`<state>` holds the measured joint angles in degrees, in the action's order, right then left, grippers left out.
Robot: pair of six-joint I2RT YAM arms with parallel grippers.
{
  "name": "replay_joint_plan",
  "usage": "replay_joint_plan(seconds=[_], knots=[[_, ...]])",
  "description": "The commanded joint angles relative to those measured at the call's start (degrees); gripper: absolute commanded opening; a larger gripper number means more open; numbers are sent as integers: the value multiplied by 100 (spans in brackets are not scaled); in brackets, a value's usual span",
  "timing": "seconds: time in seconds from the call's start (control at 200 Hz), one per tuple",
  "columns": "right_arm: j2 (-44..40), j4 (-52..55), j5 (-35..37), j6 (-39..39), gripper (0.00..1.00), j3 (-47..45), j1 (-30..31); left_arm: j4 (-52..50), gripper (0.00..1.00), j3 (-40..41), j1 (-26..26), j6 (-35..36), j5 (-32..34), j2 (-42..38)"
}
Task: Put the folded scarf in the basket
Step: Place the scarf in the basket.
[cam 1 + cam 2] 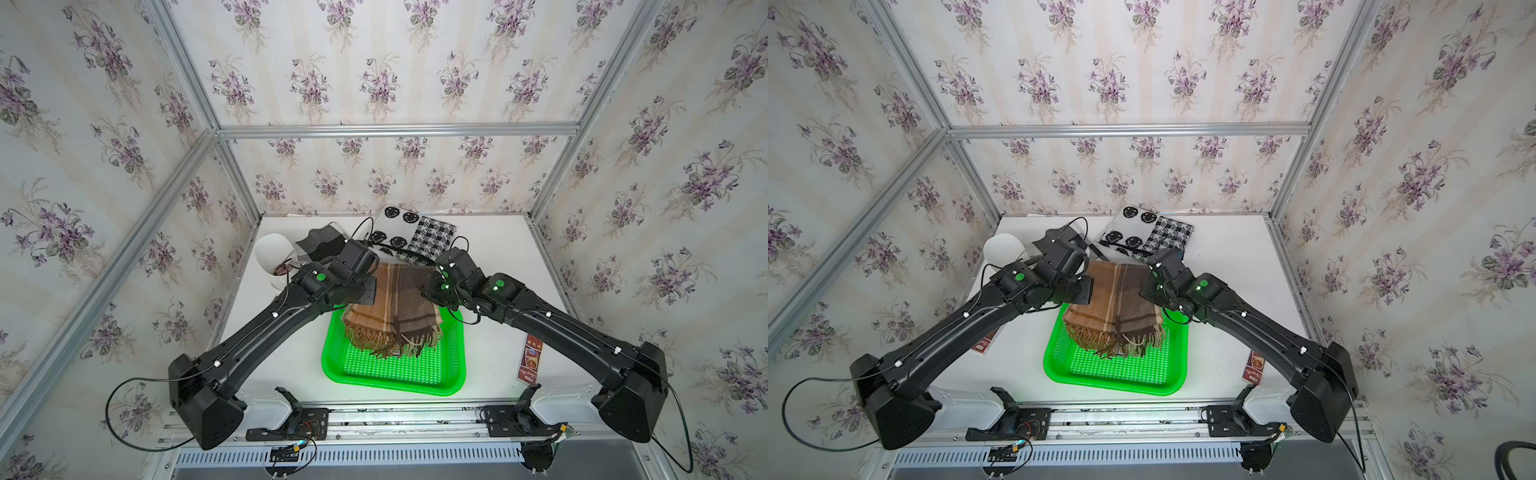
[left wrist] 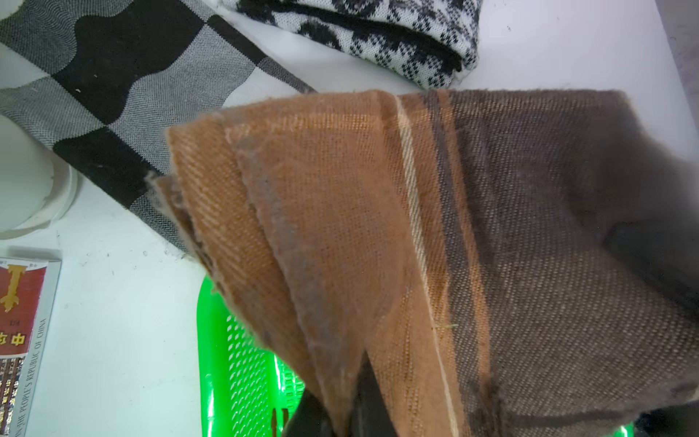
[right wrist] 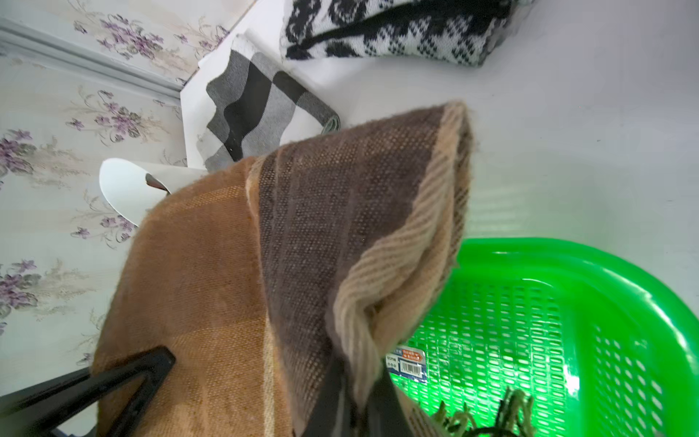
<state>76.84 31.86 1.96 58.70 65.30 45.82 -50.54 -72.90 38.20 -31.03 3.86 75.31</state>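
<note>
Scarf [image 1: 390,307] [image 1: 1117,307], a folded brown and tan plaid piece with a fringe, hangs at the centre of both top views, stretched between the two black arms over the upper half of the basket [image 1: 395,388] [image 1: 1113,384]. The bright green basket sits on the white surface [image 1: 498,257] just below frame centre, and its lower half shows bare mesh. The fringe dangles over the mesh; whether it touches cannot be told. The left arm [image 1: 257,328] reaches in from the lower left and the right arm [image 1: 561,328] from the lower right. In the left wrist view the left jaws are clamped on the tan layers of the scarf [image 2: 378,227], with the basket [image 2: 234,359] beneath. In the right wrist view the right jaws are pinched on the brown and beige edge of the scarf [image 3: 302,246], above the basket [image 3: 567,265] and its label sticker [image 3: 408,361]. Toward the upper part of the surface lie a white cup [image 1: 272,253], a grey and black checked cloth [image 1: 322,243] and a black and white knitted cloth [image 1: 411,235]. A red packet [image 1: 530,357] lies right of the basket.
</note>
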Motion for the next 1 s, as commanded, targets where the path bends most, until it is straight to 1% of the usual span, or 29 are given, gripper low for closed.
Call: replay_joint_plan(seconds=[0.0,0.125,0.225,0.295,0.47,0.619,0.809,0.999], knots=[[-84,-217,59,156,0,-251,114,343,0,459,-5,-262,33,-240],[-240,-272,-11,221,0,-620,227,507,0,1053,4,-505,6,-553],[-391,-211,-49,252,0,-824,363,667,0,1376,4,-581,-210,-723],[-462,-185,-157,248,0,-968,392,650,0,1442,25,-579,-321,-696],[-625,-252,-276,364,0,-1437,436,590,0,1646,56,-612,-328,-661],[-626,-313,-243,395,0,-1688,466,658,0,1852,156,-736,-352,-588],[-452,-333,-121,344,0,-1844,460,810,0,2175,244,-928,-316,-444],[-245,-513,-48,353,0,-2087,452,997,0,2383,320,-932,-214,-116]])
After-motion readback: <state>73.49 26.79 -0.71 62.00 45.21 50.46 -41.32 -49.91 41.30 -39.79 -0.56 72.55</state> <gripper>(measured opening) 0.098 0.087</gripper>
